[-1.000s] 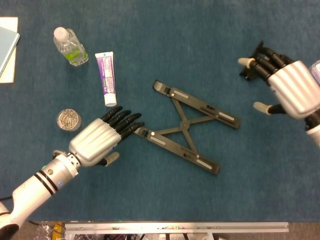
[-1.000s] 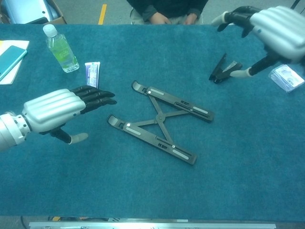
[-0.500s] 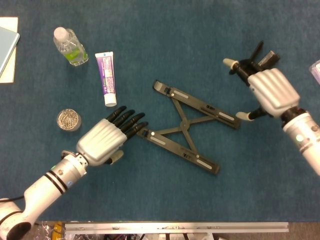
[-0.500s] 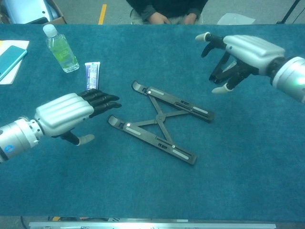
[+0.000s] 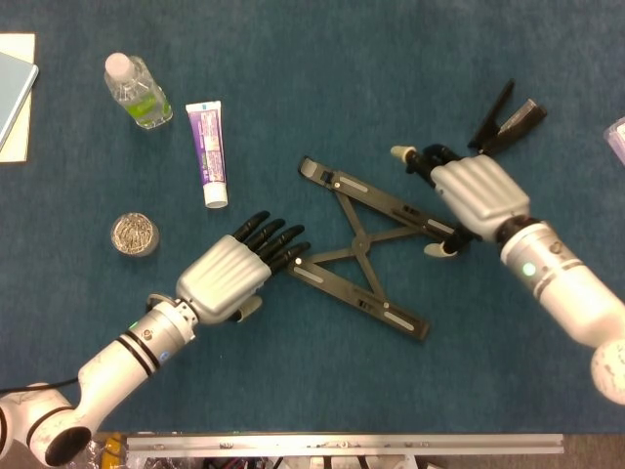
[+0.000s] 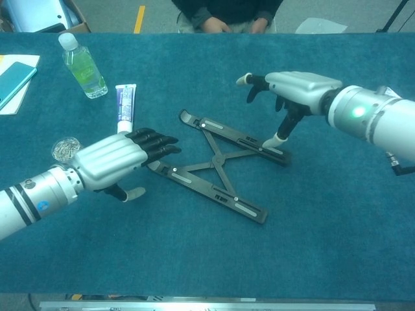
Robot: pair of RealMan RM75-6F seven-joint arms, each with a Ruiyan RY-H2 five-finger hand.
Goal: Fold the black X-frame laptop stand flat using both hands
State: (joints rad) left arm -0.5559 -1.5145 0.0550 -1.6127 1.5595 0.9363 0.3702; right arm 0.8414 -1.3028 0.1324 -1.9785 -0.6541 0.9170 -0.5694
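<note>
The black X-frame laptop stand [image 5: 363, 244] [image 6: 217, 160] lies spread open on the blue table, its two bars crossed by thin struts. My left hand [image 5: 234, 272] [image 6: 117, 159] hovers flat at the near bar's left end, fingers stretched toward it, holding nothing. My right hand [image 5: 469, 191] [image 6: 295, 87] is above the far bar's right end, fingers apart, with a fingertip [image 6: 275, 139] reaching down to that bar. Whether it touches is unclear.
A water bottle [image 5: 137, 90], a purple toothpaste tube [image 5: 207, 151] and a small round tin [image 5: 135, 235] lie at the left. A black clip [image 5: 503, 117] sits behind the right hand. A notebook [image 5: 12, 88] is at the far left edge.
My right hand has come down and left from the table's right side to the stand's far bar. My left hand has slid right, up to the near bar's end.
</note>
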